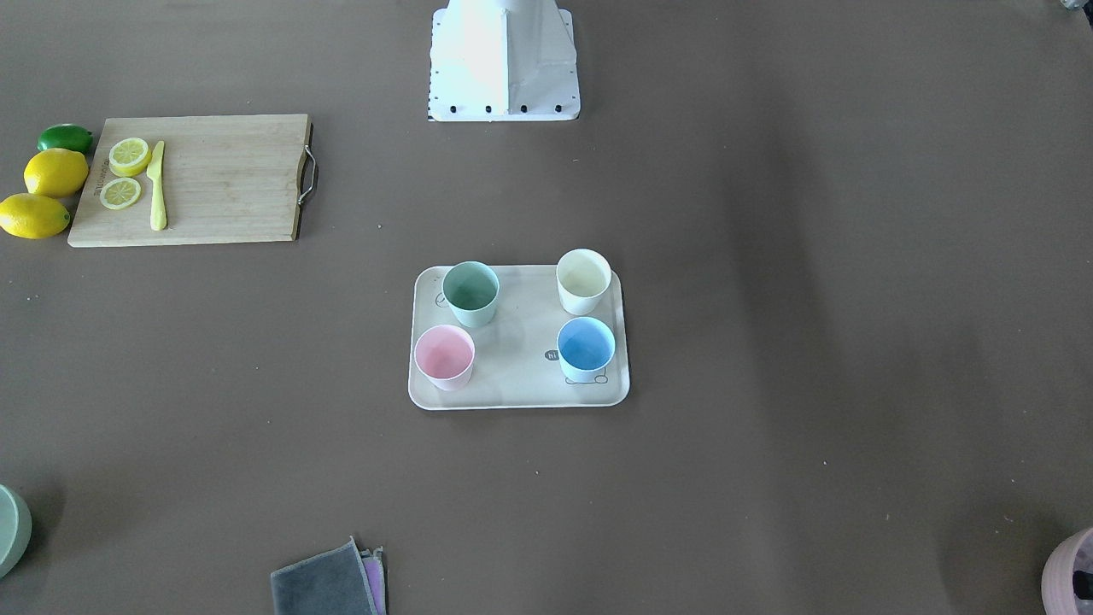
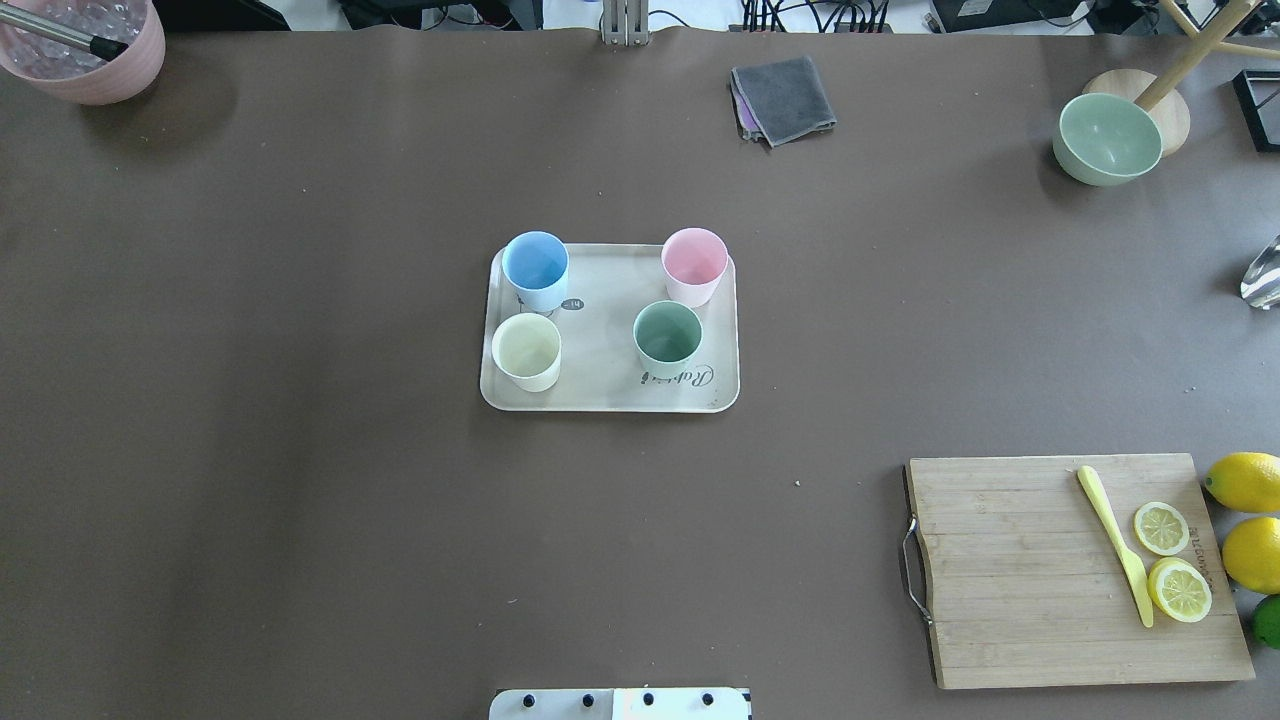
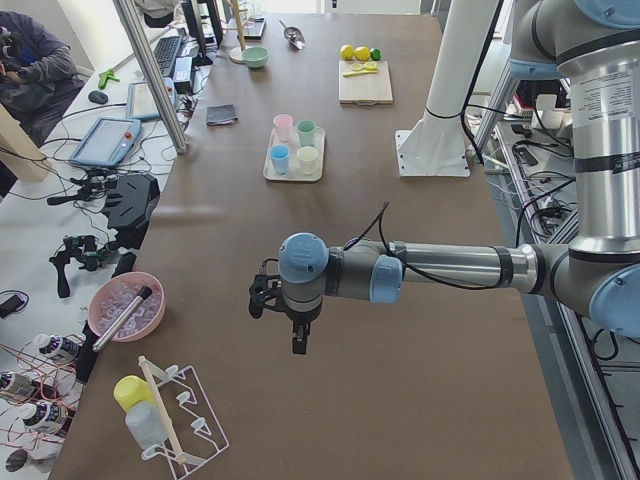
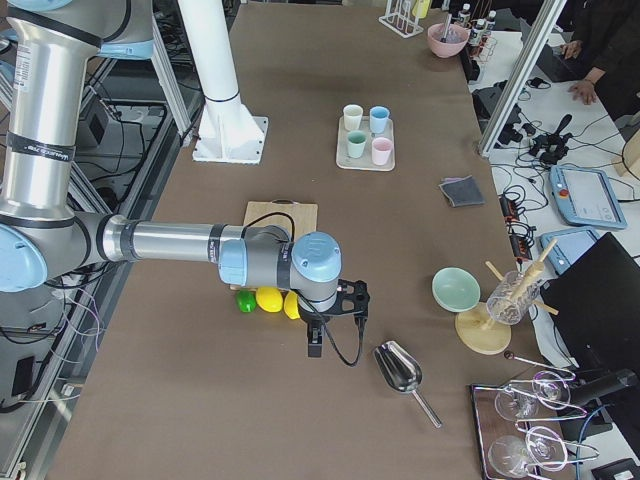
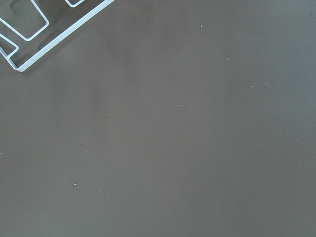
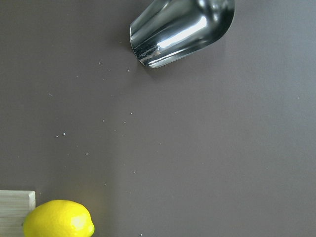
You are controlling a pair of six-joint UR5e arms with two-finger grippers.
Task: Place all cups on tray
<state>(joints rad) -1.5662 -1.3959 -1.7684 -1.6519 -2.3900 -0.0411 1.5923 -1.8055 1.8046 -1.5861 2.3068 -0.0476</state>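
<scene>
The beige tray (image 2: 600, 392) lies mid-table. All four cups stand upright on it: light blue (image 2: 535, 265), pink (image 2: 694, 260), mint green (image 2: 667, 335) and cream-white (image 2: 526, 350). The front-facing view shows the tray (image 1: 512, 386) the same way. My left gripper (image 3: 297, 340) hangs over bare table far from the tray, near the table's left end. My right gripper (image 4: 314, 345) hangs near the lemons at the right end. Both show only in the side views, so I cannot tell whether they are open or shut.
A wooden cutting board (image 2: 1050, 600) holds lemon slices and a yellow knife, with lemons (image 2: 1245, 480) beside it. A grey cloth (image 2: 785, 97), a pale green bowl (image 2: 1108, 138) and a pink bowl (image 2: 85, 45) lie at the far edge. A metal scoop (image 6: 180, 29) lies below my right wrist.
</scene>
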